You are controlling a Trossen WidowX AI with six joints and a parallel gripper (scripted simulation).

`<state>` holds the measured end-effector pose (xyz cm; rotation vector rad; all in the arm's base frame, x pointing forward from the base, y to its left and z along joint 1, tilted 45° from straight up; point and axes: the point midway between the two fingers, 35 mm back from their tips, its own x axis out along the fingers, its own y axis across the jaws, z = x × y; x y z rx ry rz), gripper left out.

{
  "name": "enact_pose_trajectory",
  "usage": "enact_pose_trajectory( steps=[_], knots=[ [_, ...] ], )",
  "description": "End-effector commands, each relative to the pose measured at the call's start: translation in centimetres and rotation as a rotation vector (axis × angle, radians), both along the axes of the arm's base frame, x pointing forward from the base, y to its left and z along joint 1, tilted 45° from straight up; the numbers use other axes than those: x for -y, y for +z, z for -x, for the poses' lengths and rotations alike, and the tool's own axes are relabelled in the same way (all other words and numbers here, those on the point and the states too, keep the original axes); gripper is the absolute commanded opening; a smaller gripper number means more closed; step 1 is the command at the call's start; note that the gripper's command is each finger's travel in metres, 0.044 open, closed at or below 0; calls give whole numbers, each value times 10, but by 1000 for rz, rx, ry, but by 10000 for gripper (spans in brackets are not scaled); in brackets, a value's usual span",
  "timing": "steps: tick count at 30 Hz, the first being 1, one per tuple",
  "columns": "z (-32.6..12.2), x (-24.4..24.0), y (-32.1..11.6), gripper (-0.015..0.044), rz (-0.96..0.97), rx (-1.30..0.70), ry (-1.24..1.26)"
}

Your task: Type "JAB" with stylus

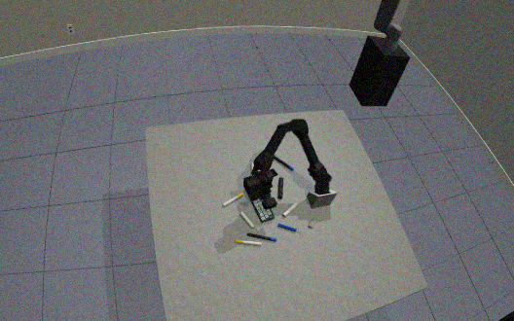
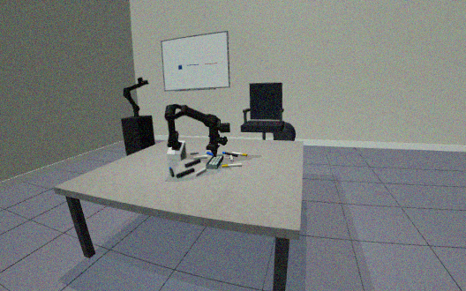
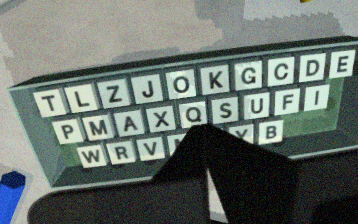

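Observation:
The small green keyboard [image 1: 263,212] [image 2: 214,162] [image 3: 150,62] lies on the table with white letter keys; J, A and B all show in the wrist view. My gripper [image 1: 267,199] [image 2: 215,152] [image 3: 200,133] hangs just above the keyboard's bottom row, left of the B key. Its fingers are shut together and nothing shows between them. Several pen-like styluses lie on the table around the keyboard, among them a black one [image 1: 280,187], a white and yellow one [image 1: 233,199] and a blue one [image 1: 287,227]. I cannot tell which one is the task's stylus.
The arm's base [image 1: 321,198] [image 2: 176,152] stands right of the keyboard. A blue pen end [image 3: 10,192] lies by the keyboard's lower left corner. Off the table stand a black pedestal with a second arm [image 1: 379,70] [image 2: 138,132] and a chair [image 2: 266,110].

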<state>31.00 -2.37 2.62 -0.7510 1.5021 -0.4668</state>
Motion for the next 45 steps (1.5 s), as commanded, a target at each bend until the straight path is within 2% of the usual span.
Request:
enact_pose_trajectory(
  steps=[1, 6, 12, 25, 31, 45],
  knots=[
    [0, 3, 2, 0, 6, -2, 0],
    [-1, 5, 4, 0, 6, -2, 0],
    [-12, 50, 50, 0, 9, -1, 0],
    [-12, 50, 50, 0, 9, -1, 0],
    [23, 36, 33, 0, 8, -3, 0],
    [25, 28, 25, 0, 5, -3, 1]
  ],
)
